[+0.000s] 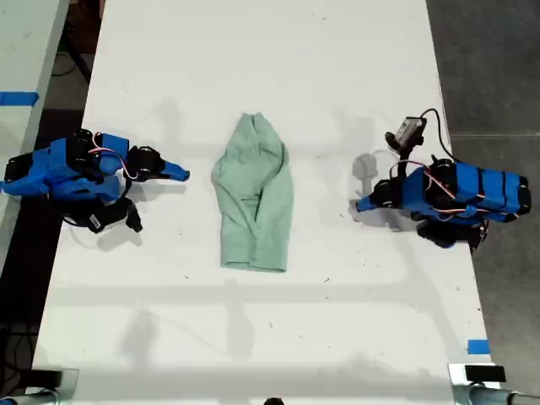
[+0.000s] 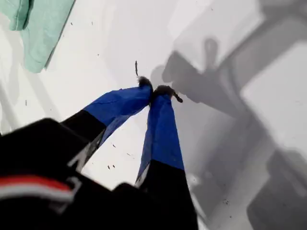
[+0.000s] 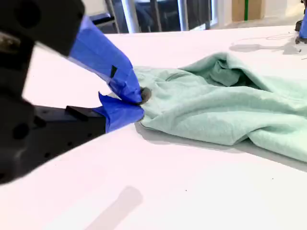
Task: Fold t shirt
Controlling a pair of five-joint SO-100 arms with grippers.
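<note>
White table (image 1: 354, 76): the t shirt (image 1: 253, 198) lies bunched between both arms. First gripper (image 2: 152, 91) pinched together, empty, well off it; second gripper (image 3: 136, 101) closed just beside its edge. Soft, light cloth; best pinched at a hem corner.

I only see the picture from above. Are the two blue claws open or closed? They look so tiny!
Observer: The first wrist view shows my first claw shut, tips touching, holding nothing.
Operator: And the other one?
Observer: My second claw is shut too. It points at the edge of the t shirt, with no fabric between its tips.
Operator: Is the shirt lying flat?
Observer: No. Seen from low down, a raised fold humps up along it.
</note>
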